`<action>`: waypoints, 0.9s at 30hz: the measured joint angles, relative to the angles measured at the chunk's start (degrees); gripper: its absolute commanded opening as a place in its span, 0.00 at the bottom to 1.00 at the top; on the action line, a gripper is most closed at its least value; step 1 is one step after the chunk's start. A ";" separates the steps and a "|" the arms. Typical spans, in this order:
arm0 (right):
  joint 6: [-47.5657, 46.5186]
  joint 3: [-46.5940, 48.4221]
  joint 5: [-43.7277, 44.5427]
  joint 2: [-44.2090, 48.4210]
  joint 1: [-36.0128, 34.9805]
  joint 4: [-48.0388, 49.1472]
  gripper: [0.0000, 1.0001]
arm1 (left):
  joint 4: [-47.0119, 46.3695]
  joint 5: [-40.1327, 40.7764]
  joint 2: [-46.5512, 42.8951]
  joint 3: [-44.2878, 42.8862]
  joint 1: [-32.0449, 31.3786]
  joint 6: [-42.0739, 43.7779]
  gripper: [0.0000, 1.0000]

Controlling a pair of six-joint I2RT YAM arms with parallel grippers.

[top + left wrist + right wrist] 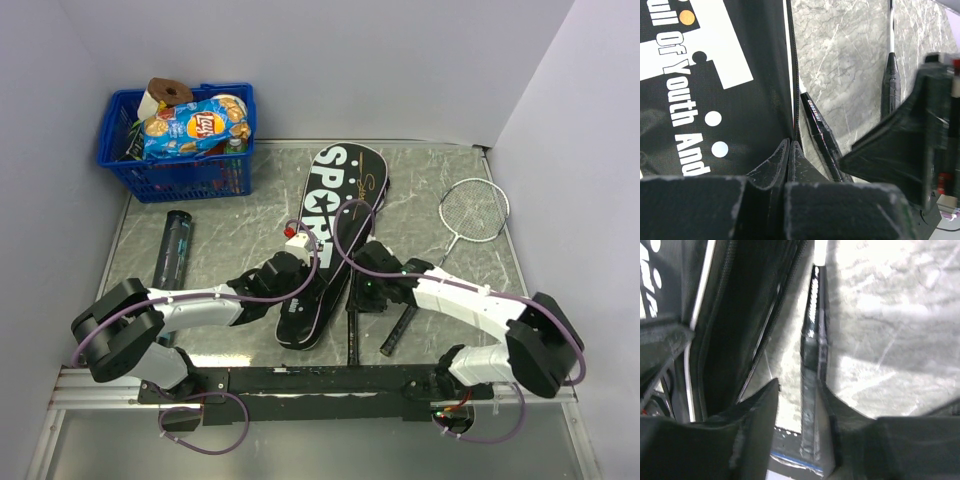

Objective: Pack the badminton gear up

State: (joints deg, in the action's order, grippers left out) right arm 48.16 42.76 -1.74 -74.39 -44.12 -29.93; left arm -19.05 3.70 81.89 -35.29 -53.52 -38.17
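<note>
**Both arms at the near end of the cover**

Nearest the camera, the left arm (pixel 190 305) and the right arm (pixel 470 305) reach inward from the near edge of the desk (pixel 240 225). They meet at the narrow near end of the black cover (pixel 330 230).

The left jaws are closed, tips pressed together right at the cover's zip edge. Whether any fabric is caught between them cannot be told.

The right jaws stand apart, astride a black racket handle (pixel 810 360). The handle lies close along one finger with a clear gap to the other, so nothing is clamped. It rests flat on the desk just beside the cover's gaping zip edge and points toward the arm bases. That racket's head cannot be seen.

A little to the right lies the second racket (pixel 473 208), wholly outside the cover. Its dark grip is near the right arm, and its thin shaft runs away to the round strung head toward the far right of the desk.

The cover lies on a slant, its wide end farther off and its white "SPORT" lettering facing up.

Left of the cover and well apart from it, the dark tube (pixel 175 248) lies on its side.

Farthest off, in the far left corner, stands the blue basket (pixel 180 175), filled with snack packets.
</note>
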 measured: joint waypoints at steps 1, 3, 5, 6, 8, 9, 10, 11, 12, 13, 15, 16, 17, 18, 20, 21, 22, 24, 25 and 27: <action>0.17 -0.61 0.00 1.03 -0.20 -0.24 0.49 | 0.00 0.00 0.00 0.00 0.00 0.02 0.01; 0.50 -2.12 0.00 2.84 -0.70 -0.48 0.50 | -0.02 0.00 0.00 0.00 0.00 0.00 0.01; 1.07 -3.37 -0.04 3.37 -1.57 -0.87 0.50 | -0.04 0.00 0.00 0.00 0.00 0.00 0.01; 1.42 -3.85 -0.04 3.37 -1.92 -0.85 0.50 | -0.02 -0.02 0.00 0.00 0.00 0.00 0.01; 2.03 -5.01 -0.20 3.37 -2.67 -0.87 0.50 | -0.02 0.00 0.00 0.00 0.00 0.00 0.01; 2.43 -5.66 -0.24 3.34 -3.02 -0.81 0.50 | -0.04 -0.02 0.00 0.00 0.00 0.00 0.01; 2.69 -5.99 -0.28 3.23 -3.17 -0.81 0.50 | -0.04 0.00 -0.02 0.00 0.00 0.00 0.01; 3.04 -6.36 -0.31 3.06 -3.39 -0.55 0.50 | -0.02 0.00 -0.07 0.00 0.00 0.00 0.01; 3.32 -6.60 -0.39 2.78 -3.58 -0.46 0.50 | -0.02 0.00 -0.15 0.00 0.00 0.00 0.01; 3.58 -6.80 -0.57 2.40 -3.74 -0.11 0.50 | 0.00 0.00 -0.33 0.02 0.00 0.00 0.01; 4.09 -6.80 -0.92 1.42 -4.04 1.14 0.50 | 0.02 0.00 -0.79 0.04 0.00 0.00 0.01; 4.33 -6.80 -1.05 0.68 -4.24 1.73 0.50 | 0.00 0.00 -0.98 0.04 0.00 0.00 0.01; 4.57 -6.80 -1.36 -0.33 -4.50 2.51 0.50 | -0.02 0.00 -1.29 0.13 0.00 0.00 0.01; 4.76 -6.80 -1.55 -1.09 -4.66 3.02 0.45 | -0.04 0.02 -1.51 0.24 0.00 0.00 0.01; 5.09 -6.78 -2.45 -2.60 -4.85 4.31 0.33 | 0.02 0.00 -1.95 0.48 0.00 0.00 0.01; 5.33 -6.84 -2.62 -2.86 -4.92 5.03 0.20 | -0.04 0.02 -2.08 0.57 0.00 0.00 0.01; 5.57 -6.95 -2.91 -3.08 -5.01 5.62 0.14 | 0.00 0.02 -2.21 0.63 0.00 0.00 0.01; 5.75 -7.15 -3.37 -3.28 -5.07 6.78 0.03 | -0.13 0.02 -2.36 0.94 0.00 -0.02 0.01; 5.86 -7.15 -3.50 -3.32 -5.14 7.13 0.02 | -0.22 0.02 -2.38 1.11 0.00 -0.04 0.01; 6.23 -7.15 -3.48 -3.32 -5.25 7.13 0.00 | -0.31 0.02 -2.45 1.66 0.00 -0.13 0.01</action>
State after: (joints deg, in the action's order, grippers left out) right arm 54.39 35.62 -5.21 -77.71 -49.36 -22.81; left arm -19.35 3.73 79.44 -33.63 -53.52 -38.30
